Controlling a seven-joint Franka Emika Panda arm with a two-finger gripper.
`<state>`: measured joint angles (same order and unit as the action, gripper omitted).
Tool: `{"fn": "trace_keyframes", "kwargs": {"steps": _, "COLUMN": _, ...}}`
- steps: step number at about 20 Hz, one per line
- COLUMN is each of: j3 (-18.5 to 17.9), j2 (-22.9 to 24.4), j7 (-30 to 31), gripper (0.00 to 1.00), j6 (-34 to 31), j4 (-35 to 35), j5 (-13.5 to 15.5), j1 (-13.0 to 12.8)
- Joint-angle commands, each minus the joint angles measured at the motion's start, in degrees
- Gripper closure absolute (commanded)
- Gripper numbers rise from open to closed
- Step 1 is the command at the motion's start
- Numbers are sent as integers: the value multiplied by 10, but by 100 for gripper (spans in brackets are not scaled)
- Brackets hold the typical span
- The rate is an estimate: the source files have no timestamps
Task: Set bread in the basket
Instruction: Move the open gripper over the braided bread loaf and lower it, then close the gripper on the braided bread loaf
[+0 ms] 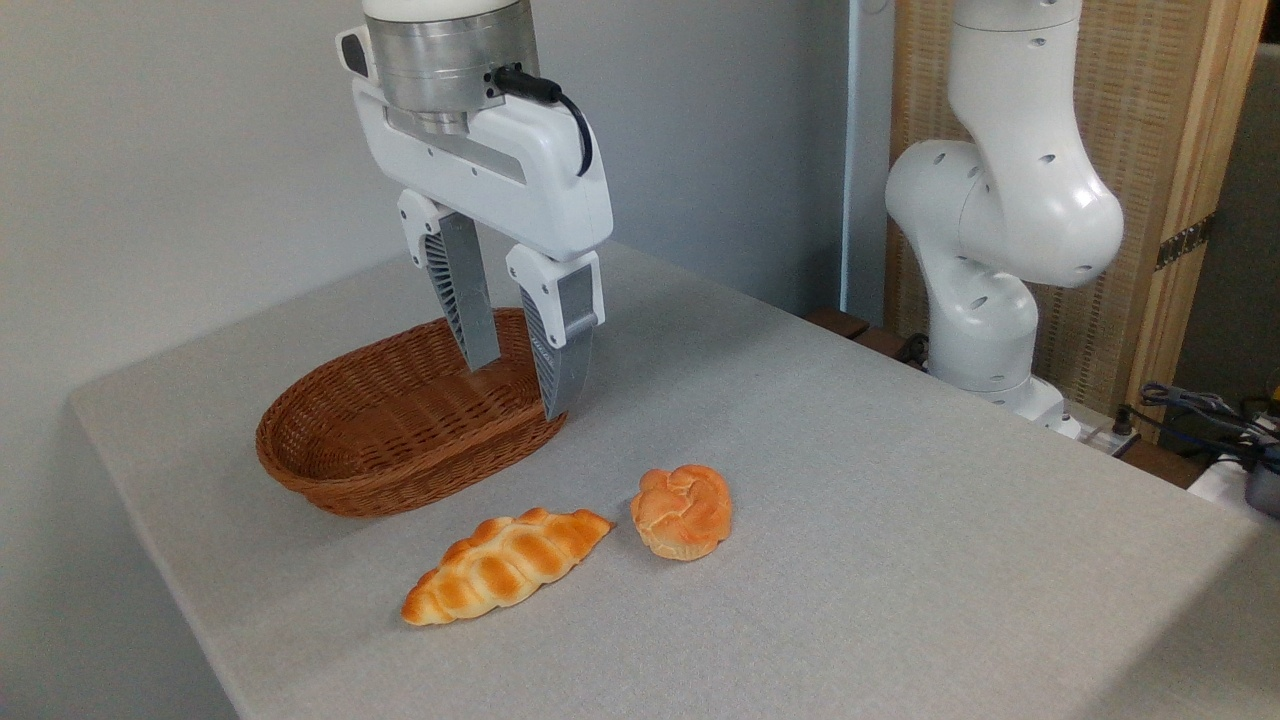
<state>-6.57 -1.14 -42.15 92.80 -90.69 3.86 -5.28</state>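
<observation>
The bread (505,565), a long braided golden-orange loaf, lies on the grey table near the front, pointing up to the right. Behind it stands the basket (330,470), oval, shallow, reddish-brown wicker, with nothing in it. My gripper (520,390) hangs over the basket's right end, fingers pointing down. It is open, with nothing between the fingers. It is well above and behind the loaf, apart from it.
A round knotted bun (682,511) sits just right of the loaf's tip. The arm's white base (990,300) rises at the back right beside a wooden panel. Cables (1200,410) lie at the far right edge. The table's left edge drops off near the basket.
</observation>
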Motion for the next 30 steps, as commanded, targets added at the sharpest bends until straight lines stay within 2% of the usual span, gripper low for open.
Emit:
{"fn": "trace_keyframes", "kwargs": {"steps": 1, "j3": -3, "j2": 21, "j7": 3, "gripper": 0, "j6": 4, "j4": -32, "j5": 8, "j1": -10}}
{"fn": "trace_keyframes", "kwargs": {"steps": 7, "j3": -2, "j2": 27, "j7": 3, "gripper": 0, "j6": 15, "j4": -48, "j5": 8, "j1": -10}}
{"fn": "trace_keyframes", "kwargs": {"steps": 11, "j3": 3, "j2": 82, "j7": 3, "gripper": 0, "j6": 150, "j4": -165, "j5": 8, "j1": -11}}
{"fn": "trace_keyframes", "kwargs": {"steps": 18, "j3": 47, "j2": 79, "j7": 3, "gripper": 0, "j6": 371, "j4": -343, "j5": 8, "j1": -15}}
{"fn": "trace_keyframes", "kwargs": {"steps": 21, "j3": 56, "j2": 72, "j7": -2, "gripper": 0, "j6": 427, "j4": -387, "j5": 4, "j1": -15}}
{"fn": "trace_keyframes", "kwargs": {"steps": 26, "j3": 62, "j2": 39, "j7": -11, "gripper": 1, "j6": 457, "j4": -390, "j5": 4, "j1": -15}}
{"fn": "trace_keyframes", "kwargs": {"steps": 27, "j3": 65, "j2": 35, "j7": -14, "gripper": 14, "j6": 461, "j4": -390, "j5": 4, "j1": -15}}
{"fn": "trace_keyframes", "kwargs": {"steps": 28, "j3": 65, "j2": 34, "j7": -20, "gripper": 35, "j6": 464, "j4": -390, "j5": 4, "j1": -15}}
{"fn": "trace_keyframes", "kwargs": {"steps": 29, "j3": 65, "j2": 34, "j7": -25, "gripper": 48, "j6": 467, "j4": -390, "j5": 4, "j1": -15}}
{"fn": "trace_keyframes", "kwargs": {"steps": 30, "j3": 65, "j2": 34, "j7": -27, "gripper": 52, "j6": 467, "j4": -388, "j5": 5, "j1": -14}}
